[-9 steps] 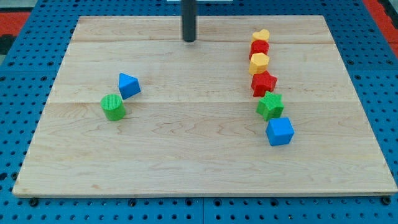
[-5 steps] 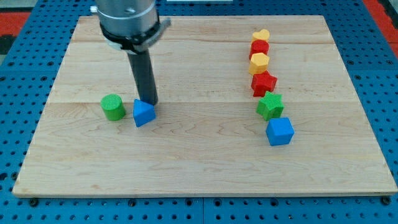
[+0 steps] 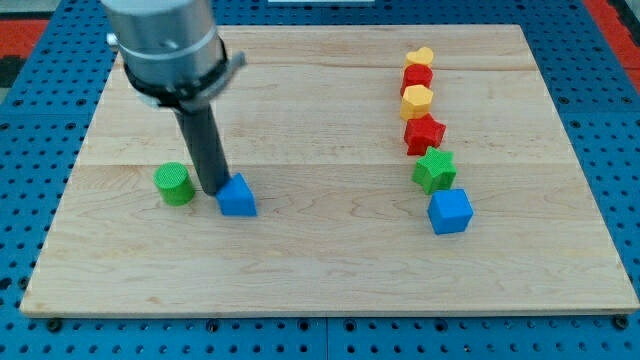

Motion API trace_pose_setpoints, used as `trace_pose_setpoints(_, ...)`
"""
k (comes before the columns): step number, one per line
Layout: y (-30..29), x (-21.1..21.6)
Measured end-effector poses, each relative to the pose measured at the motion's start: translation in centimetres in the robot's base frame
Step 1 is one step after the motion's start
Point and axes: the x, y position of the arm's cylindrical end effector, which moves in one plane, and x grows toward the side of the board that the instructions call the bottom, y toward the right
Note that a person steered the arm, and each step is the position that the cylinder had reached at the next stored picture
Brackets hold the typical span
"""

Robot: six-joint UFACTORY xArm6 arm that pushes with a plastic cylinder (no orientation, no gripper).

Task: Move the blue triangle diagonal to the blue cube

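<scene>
The blue triangle (image 3: 238, 197) lies on the wooden board (image 3: 320, 260) left of centre. My tip (image 3: 213, 190) touches its left side, between it and the green cylinder (image 3: 174, 185). The blue cube (image 3: 450, 211) sits far to the view's right, at the bottom end of a column of blocks. The arm's body fills the view's top left.
Above the blue cube, in a column toward the view's top: a green star (image 3: 434, 171), a red star (image 3: 424, 133), a yellow hexagon (image 3: 416, 100), a red block (image 3: 417, 76) and a yellow heart (image 3: 420, 56). Blue pegboard surrounds the board.
My tip came down from the view's top to the blue triangle and pushed it down and to the right. The green cylinder shifted slightly left and down.
</scene>
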Motion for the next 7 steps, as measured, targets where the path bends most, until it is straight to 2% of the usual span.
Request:
trace_pose_setpoints(1, 3.1, 3.7)
trace_pose_setpoints(2, 10.9, 5.8)
trace_pose_setpoints(3, 18.7, 5.9)
trace_pose_setpoints(4, 17.8, 6.1)
trace_pose_setpoints(5, 10.5, 6.3)
trace_pose_setpoints(6, 14.5, 10.5)
trace_pose_setpoints(7, 18.7, 11.9)
